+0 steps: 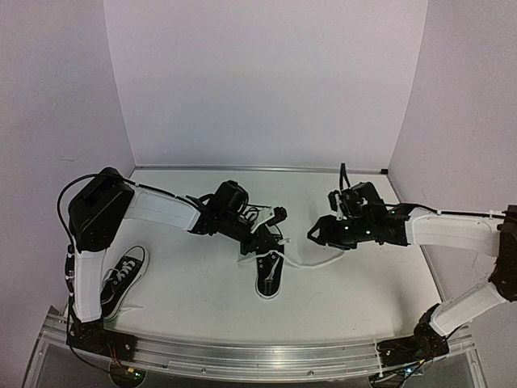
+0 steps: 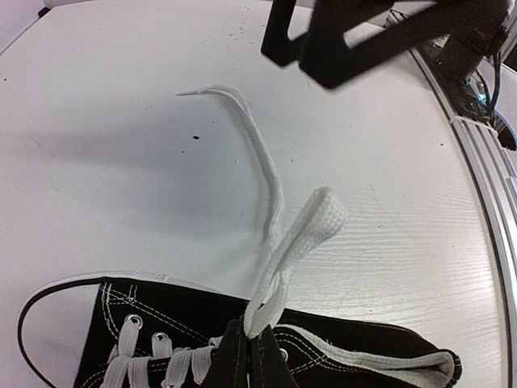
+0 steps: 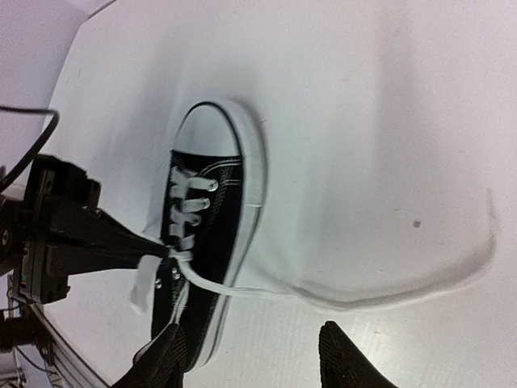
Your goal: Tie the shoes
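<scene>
Near the middle of the white table (image 1: 194, 299), in the overhead view, a small black canvas sneaker with a white rubber toe cap (image 1: 269, 279) was seen under the lowered left gripper (image 1: 266, 245), while its twin (image 1: 121, 281) lay beside the left arm's base. In the left wrist view, the jaws were shown pinched shut on a flat white lace loop (image 2: 313, 225) just above the eyelets. If the arm were raised too briskly, the light shoe could be dragged along or the loop pulled flat. In the right wrist view, the right gripper (image 3: 252, 347) was seen with jaws apart and nothing between them. The loose lace tail (image 3: 388, 297) lay flat on the table beyond it, so a grasp could be missed or the tail merely pushed aside.
</scene>
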